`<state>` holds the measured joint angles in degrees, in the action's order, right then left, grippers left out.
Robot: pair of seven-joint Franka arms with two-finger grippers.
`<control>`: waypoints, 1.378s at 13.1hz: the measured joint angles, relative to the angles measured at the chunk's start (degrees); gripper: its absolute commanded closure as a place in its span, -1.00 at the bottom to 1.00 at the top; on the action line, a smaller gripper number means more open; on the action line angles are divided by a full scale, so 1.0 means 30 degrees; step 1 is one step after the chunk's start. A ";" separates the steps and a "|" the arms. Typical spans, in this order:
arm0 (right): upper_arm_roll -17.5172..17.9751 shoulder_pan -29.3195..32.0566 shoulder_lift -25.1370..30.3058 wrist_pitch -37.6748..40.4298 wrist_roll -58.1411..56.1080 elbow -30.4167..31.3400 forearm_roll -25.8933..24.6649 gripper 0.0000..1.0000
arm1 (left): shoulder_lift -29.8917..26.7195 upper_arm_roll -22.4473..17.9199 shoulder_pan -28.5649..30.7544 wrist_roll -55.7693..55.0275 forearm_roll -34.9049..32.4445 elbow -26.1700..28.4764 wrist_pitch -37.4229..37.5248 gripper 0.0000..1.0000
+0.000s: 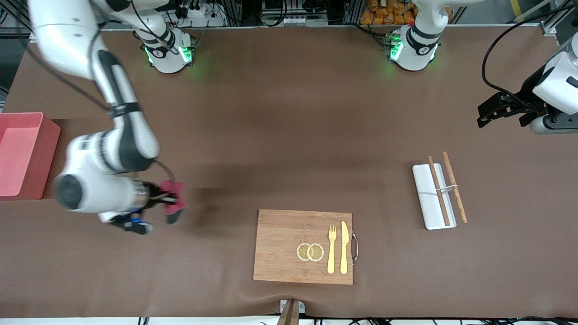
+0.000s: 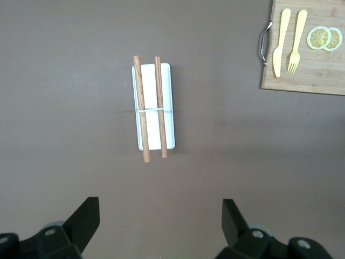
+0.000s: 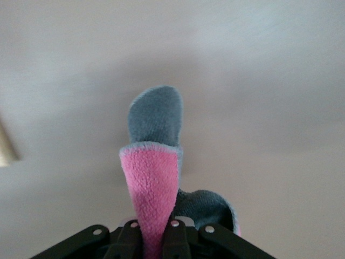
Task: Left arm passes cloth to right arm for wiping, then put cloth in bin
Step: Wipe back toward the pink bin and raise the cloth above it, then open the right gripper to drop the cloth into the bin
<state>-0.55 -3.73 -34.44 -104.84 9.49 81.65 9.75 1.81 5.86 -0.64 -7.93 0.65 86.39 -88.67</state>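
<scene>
Magenta cloth (image 3: pixel 151 199) hangs pinched in the closed right gripper (image 3: pixel 152 229); the left gripper (image 2: pixel 159 221) waits wide open, empty.

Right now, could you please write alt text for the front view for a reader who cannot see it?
The right claw holds the cloth above the table, near the bin. The left claw waits open at the left arm's end, above a tray with chopsticks. A board lies nearest the camera.
</scene>
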 measured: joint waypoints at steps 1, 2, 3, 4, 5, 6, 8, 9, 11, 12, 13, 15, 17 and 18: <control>-0.0018 0.1464 0.0114 0.0466 -0.2454 -0.0003 -0.0593 1.00 | -0.0158 -0.0012 0.0103 0.0000 0.0109 0.0226 0.0002 -1.00; -0.0030 0.2842 0.0255 0.0831 -0.4875 -0.0011 -0.1286 1.00 | -0.0314 -0.0013 0.0153 0.0000 0.0160 0.0423 0.0003 -1.00; -0.0044 0.4123 0.0478 0.1046 -0.7247 -0.0029 -0.2078 1.00 | -0.0439 -0.0012 0.0164 0.0000 0.0174 0.0552 0.0003 -1.00; -0.0057 0.5323 0.0788 0.1136 -0.9501 -0.0046 -0.2812 1.00 | -0.0525 -0.0012 0.0167 0.0000 0.0176 0.0633 0.0007 -1.00; -0.0067 0.6602 0.1143 0.1221 -1.1863 -0.0058 -0.3274 1.00 | -0.0583 -0.0016 0.0175 -0.0064 0.0176 0.0680 0.0029 -1.00; -0.0075 0.7880 0.1469 0.1272 -1.4127 -0.0083 -0.3485 1.00 | -0.0604 -0.0020 0.0184 -0.0269 0.0176 0.0692 0.0060 -1.00; -0.0073 1.0187 0.1819 0.1272 -1.7722 -0.0277 -0.4317 1.00 | -0.0617 -0.0020 0.0186 -0.0615 0.0176 0.0712 0.0164 -1.00; -0.0051 1.1179 0.1836 0.1162 -1.9089 -0.0320 -0.4918 1.00 | -0.0621 -0.0020 0.0187 -0.0706 0.0175 0.0720 0.0185 -1.00; -0.0047 1.2772 0.1666 -0.0074 -2.1306 -0.0266 -0.5661 1.00 | -0.0622 -0.0021 0.0189 -0.0736 0.0175 0.0731 0.0202 -1.00; -0.0034 1.3434 0.1385 -0.0849 -2.2040 -0.0197 -0.5750 1.00 | -0.0623 -0.0019 0.0190 -0.0737 0.0175 0.0733 0.0209 -1.00; -0.0028 1.4093 0.0905 -0.1659 -2.2492 -0.0086 -0.5772 1.00 | -0.0623 -0.0017 0.0190 -0.0749 0.0175 0.0733 0.0226 -1.00; -0.0016 1.5304 -0.0555 -0.3530 -2.2887 0.0130 -0.5770 -0.99 | -0.0631 0.0006 0.0177 -0.0871 0.0176 0.0733 0.0283 -1.00; 0.0003 1.5679 -0.1823 -0.4464 -2.2934 0.0160 -0.5766 -1.00 | -0.0634 0.0020 0.0172 -0.0969 0.0175 0.0736 0.0312 -1.00; 0.0092 1.5672 -0.2087 -0.4520 -2.2922 0.0148 -0.5765 -1.00 | -0.0634 0.0018 0.0173 -0.0997 0.0175 0.0738 0.0315 -1.00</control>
<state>-0.27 43.29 -40.70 -118.40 -59.28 82.09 -7.54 -0.09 5.92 -0.12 -10.92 1.18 88.60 -87.73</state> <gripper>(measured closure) 0.626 0.000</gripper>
